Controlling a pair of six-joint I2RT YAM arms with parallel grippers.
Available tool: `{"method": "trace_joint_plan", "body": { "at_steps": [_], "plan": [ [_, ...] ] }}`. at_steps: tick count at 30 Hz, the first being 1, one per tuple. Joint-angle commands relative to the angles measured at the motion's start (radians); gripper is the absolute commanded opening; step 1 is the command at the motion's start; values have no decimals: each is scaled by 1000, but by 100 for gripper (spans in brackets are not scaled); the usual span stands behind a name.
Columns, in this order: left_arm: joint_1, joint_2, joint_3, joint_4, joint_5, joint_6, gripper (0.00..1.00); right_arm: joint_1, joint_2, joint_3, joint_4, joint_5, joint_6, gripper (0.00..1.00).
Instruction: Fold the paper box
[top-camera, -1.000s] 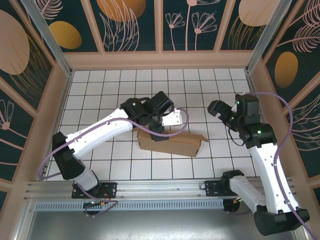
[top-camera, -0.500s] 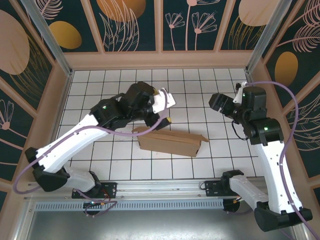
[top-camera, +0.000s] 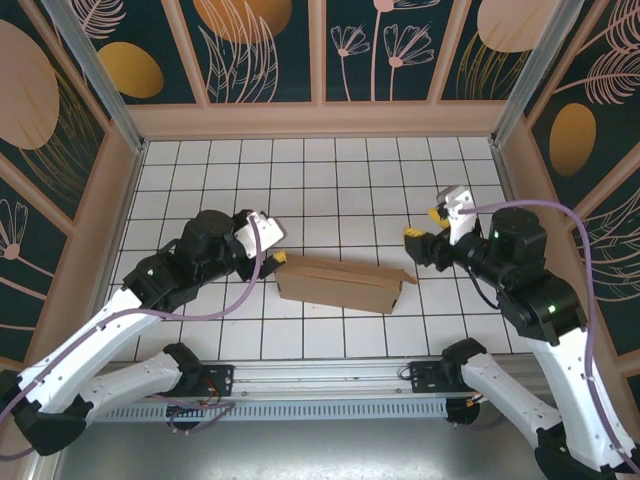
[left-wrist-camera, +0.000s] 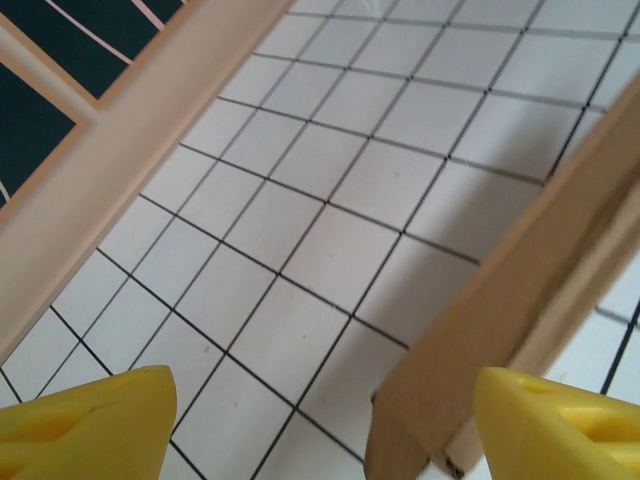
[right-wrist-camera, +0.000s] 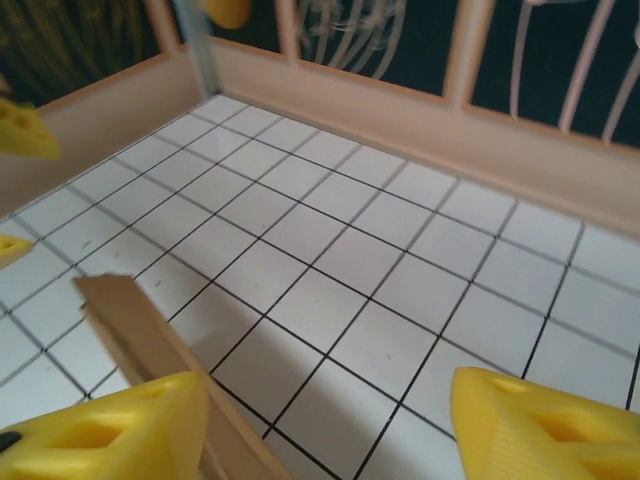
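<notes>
paper box (top-camera: 340, 283) is lying near-centre on the white tiled surface (top-camera: 330, 170), partly folded into a long shallow shape, long axis running left-right, right end flap sticking up. Plain brown faces.

left tool (top-camera: 272, 245) is sitting just beside the box's left end, fingers spread, nothing pinched. On the left wrist cam (left-wrist-camera: 325, 430) the box's (left-wrist-camera: 520, 300) corner edge is standing close to one yellow fingertip (left-wrist-camera: 560, 425); can't tell if it's touching.

right tool (top-camera: 424, 222) is hovering near the box's right end, a bit beyond it, also spread and holding nothing. On the right wrist cam (right-wrist-camera: 330, 425) the box's (right-wrist-camera: 150, 340) raised edge is showing next to one fingertip (right-wrist-camera: 110, 430).

Room: the tiles between the box and the back wooden rail (top-camera: 320, 120) are lying open, same for the strips along both side rails. The near edge is tighter, with both arm bases sitting there.
</notes>
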Motion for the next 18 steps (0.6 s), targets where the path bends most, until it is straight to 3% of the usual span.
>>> {"method": "trace_joint_plan", "body": {
  "at_steps": [1, 3, 11, 18],
  "plan": [
    [57, -54, -65, -1, 58, 95, 75, 44, -6, -31, -30, -87, -108, 70],
    [105, -78, -92, -5, 102, 108, 70, 46, -26, -54, -35, -147, -116, 68],
    [196, -61, -165, -13, 261, 155, 60, 46, -77, -100, -22, -121, -117, 62],
    [203, 25, -185, 34, 270, 166, 52, 47, -83, -119, -19, -93, -110, 62]
  ]
}}
